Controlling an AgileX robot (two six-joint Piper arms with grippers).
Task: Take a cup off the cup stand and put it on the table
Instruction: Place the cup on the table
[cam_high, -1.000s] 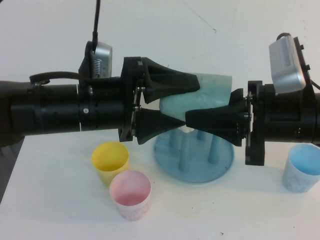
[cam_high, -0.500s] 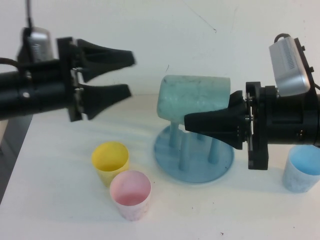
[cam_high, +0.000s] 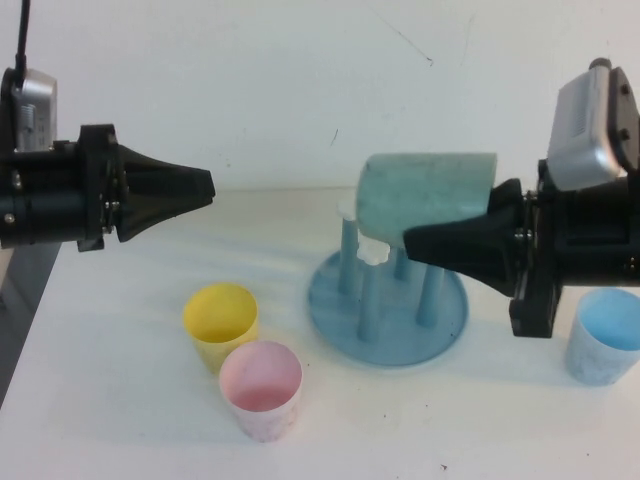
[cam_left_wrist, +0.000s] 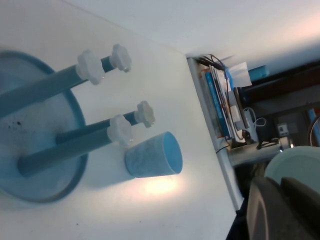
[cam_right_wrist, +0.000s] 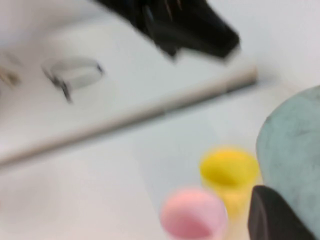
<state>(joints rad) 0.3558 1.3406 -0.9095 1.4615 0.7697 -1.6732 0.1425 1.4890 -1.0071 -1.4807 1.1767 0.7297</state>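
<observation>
Fingers of the right gripper (cam_high: 420, 238) clamp the cup (cam_high: 425, 191) by its rim end, holding it on its side just above the pegs of the cup stand (cam_high: 388, 318), evidently to clear the caps before lowering to the table (cam_high: 120, 420). Left gripper (cam_high: 205, 185) hangs well apart from that grasp, fingers pressed together and holding nothing. Yellow cup (cam_high: 220, 322) and pink cup (cam_high: 261, 388) stand below it.

Cup (cam_high: 425, 190) hides right tool (cam_high: 440, 240) far finger; blue cup (cam_high: 604, 340) cut by edge.
</observation>
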